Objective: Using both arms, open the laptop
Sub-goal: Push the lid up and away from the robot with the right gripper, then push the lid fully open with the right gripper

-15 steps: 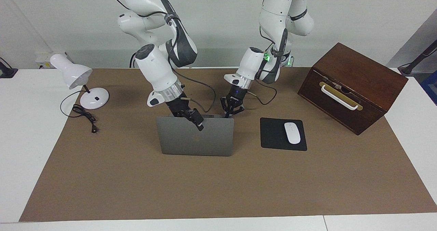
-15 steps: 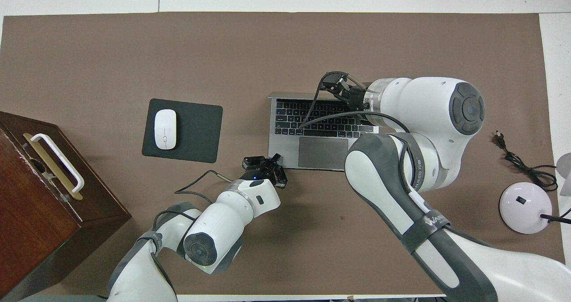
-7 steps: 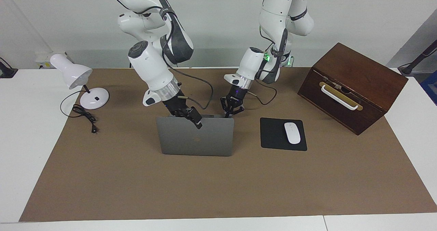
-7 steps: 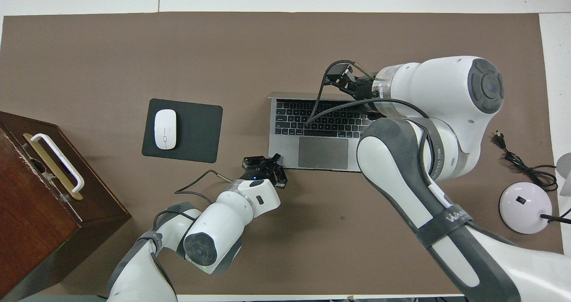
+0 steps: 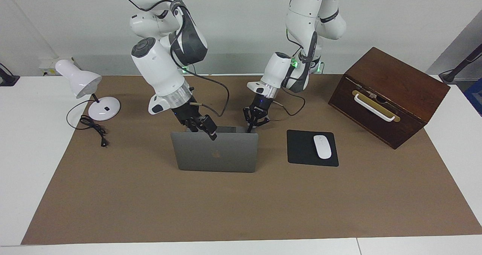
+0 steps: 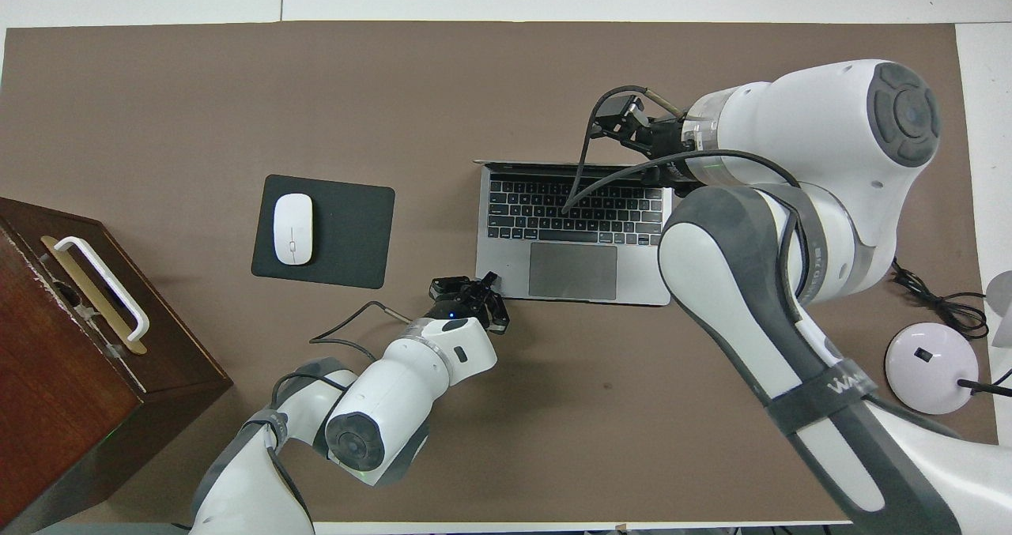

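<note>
Silver-grey metal is catching the eye: the laptop [image 5: 214, 153] is standing open in the middle of the brown surface [image 5: 241, 209], lid close to upright with its logo side turned away from the robots and the keyboard showing in the overhead view. The black mouse pad [image 5: 301, 149] is lying at the laptop's three o'clock in the facing view.

The left claw [image 5: 255, 124] is closed, fingertips together, and is sitting at the one o'clock corner of the lid in the facing view. From overhead it is at the base's near corner, toward the left arm's end. It looks to be pinning the base, though contact is hard to confirm.

The right claw [image 5: 206, 129] is hanging at the lid's top edge, around eleven o'clock of the logo. Whether it is open or closed, I cannot tell.

The opening looks nearly done. To finish well, I'd be wanting the left claw pressing straight down so the base isn't sliding, and the right claw following the hinge's arc gently, staying on the rim and off the screen, and stopping before the hinge is straining.
</note>
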You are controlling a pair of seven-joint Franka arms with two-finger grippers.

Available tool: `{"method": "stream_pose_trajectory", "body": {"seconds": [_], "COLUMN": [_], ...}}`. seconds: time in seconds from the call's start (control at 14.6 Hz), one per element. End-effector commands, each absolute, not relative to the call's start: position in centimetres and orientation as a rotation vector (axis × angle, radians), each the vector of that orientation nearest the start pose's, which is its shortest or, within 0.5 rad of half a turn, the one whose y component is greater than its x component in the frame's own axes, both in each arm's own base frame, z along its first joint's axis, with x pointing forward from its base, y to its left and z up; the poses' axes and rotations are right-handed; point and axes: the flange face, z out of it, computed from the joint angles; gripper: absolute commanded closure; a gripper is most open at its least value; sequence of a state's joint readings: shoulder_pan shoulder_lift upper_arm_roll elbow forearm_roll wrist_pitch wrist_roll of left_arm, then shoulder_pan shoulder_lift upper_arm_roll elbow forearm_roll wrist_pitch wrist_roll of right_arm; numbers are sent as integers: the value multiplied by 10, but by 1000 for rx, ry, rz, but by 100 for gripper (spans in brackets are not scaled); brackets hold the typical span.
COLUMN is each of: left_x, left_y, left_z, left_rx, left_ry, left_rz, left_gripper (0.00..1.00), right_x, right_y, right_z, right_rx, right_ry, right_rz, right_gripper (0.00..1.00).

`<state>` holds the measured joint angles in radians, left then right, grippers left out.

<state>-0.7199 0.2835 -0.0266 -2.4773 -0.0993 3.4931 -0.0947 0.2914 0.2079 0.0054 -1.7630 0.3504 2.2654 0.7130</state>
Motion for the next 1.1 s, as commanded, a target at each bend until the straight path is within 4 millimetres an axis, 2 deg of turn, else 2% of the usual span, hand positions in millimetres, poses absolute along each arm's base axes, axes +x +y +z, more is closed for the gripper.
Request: {"method": "stream_pose_trajectory", "body": {"seconds": [0.0, 0.55, 1.03], "left_x": [394, 395, 395], "left_y": [-346, -345, -345], "left_z": [247, 247, 247], "left_rx": [-3119, -3119, -3119], "left_ry": [892, 887, 887], "left_rz": [-1093, -1093, -1093], "left_gripper": [100, 100, 100], "right_x": [627, 635, 653], "right_y": [192, 185, 179], "right_z": [481, 482, 485], "right_rx": [-2638, -2672, -2654], "right_ry": [771, 756, 772], "right_rz": [-174, -218, -243], "right_gripper": [1, 1, 1]}}
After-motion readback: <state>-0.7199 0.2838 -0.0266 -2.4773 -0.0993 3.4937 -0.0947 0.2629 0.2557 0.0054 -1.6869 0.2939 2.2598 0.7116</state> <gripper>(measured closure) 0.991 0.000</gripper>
